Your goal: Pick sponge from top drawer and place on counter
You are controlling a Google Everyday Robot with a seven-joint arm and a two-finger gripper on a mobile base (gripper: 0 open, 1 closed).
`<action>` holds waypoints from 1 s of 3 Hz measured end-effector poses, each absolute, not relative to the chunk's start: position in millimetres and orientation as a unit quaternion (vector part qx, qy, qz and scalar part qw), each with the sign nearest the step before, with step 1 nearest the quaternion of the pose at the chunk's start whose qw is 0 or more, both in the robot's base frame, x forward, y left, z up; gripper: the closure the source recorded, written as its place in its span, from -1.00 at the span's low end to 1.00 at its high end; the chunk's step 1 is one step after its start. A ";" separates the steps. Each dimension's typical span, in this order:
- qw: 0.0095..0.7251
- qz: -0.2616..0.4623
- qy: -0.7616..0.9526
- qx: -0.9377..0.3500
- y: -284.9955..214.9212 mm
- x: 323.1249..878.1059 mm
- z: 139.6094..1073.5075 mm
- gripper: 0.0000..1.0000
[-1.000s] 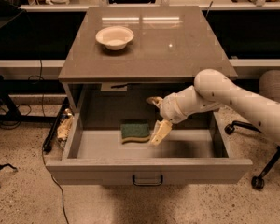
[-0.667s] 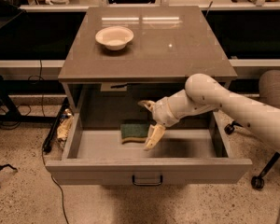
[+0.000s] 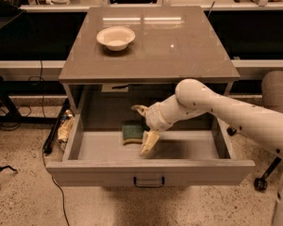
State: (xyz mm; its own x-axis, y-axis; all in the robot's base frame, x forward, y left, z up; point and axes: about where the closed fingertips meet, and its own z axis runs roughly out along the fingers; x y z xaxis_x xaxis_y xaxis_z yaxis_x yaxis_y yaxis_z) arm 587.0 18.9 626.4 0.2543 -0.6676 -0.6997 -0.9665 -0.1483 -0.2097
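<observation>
I have the hand (image 3: 140, 129) down inside the top drawer (image 3: 188, 147), reaching in from the right, with its two fingers spread apart: one is up towards the back of the drawer, the other down near the front wall. The sponge (image 3: 131, 133) lies flat on the drawer floor, right at the open fingers and a little to the hand's left. Its near edge seems to sit between them, but I cannot tell whether either finger touches it yet.

I judge this to be the approach to the grasp: nothing is held and the sponge has not been lifted. Next I need to push the hand slightly further left so both fingers bracket the sponge, then close on it and raise it clear of the drawer's front panel.

Above the hand is the bench (image 3: 179, 46), with plenty of bare surface for the drop. A white bowl (image 3: 116, 36) stands on it, up and well to the hand's left, so I would set the sponge down away from it.
</observation>
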 end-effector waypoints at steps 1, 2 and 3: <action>0.319 0.224 0.560 -0.731 29.0 590.6 616.4 -1.00; 0.309 0.220 0.564 -0.733 32.6 593.3 605.9 -0.96; 0.306 0.210 0.568 -0.734 31.7 594.1 602.8 -0.51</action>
